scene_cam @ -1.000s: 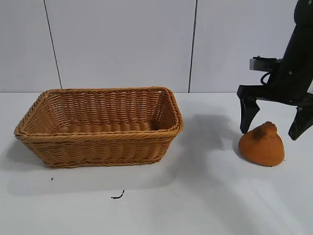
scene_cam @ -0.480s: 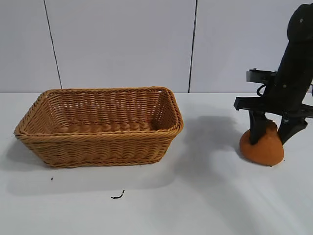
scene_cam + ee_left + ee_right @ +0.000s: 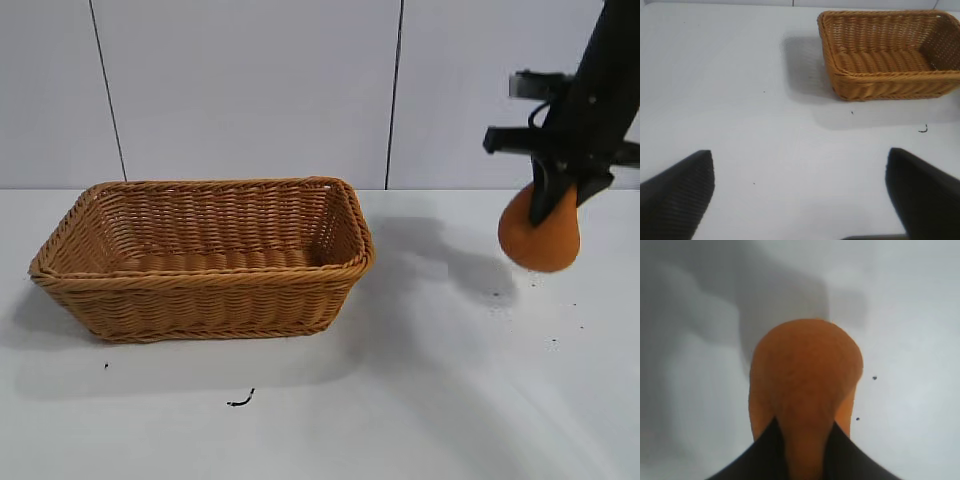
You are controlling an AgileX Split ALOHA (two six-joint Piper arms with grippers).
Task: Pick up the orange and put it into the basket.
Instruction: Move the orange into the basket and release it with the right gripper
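Note:
My right gripper [image 3: 560,200] is shut on the orange [image 3: 541,235], a dull orange-brown cone-shaped fruit. It holds the fruit by its narrow top, lifted clear of the white table, to the right of the basket [image 3: 205,256]. In the right wrist view the orange [image 3: 805,375] hangs between my two dark fingers [image 3: 765,450]. The tan wicker basket stands at the table's left and holds nothing I can see. It also shows in the left wrist view [image 3: 890,55]. My left gripper [image 3: 801,192] is open and holds nothing, above bare table well away from the basket.
A small dark scrap [image 3: 240,401] lies on the table in front of the basket. A few dark specks [image 3: 552,341] lie on the table below the lifted fruit. A white panelled wall stands behind the table.
My right gripper came down around the orange's top, shut on it, and has lifted it off the table. The basket has not moved.

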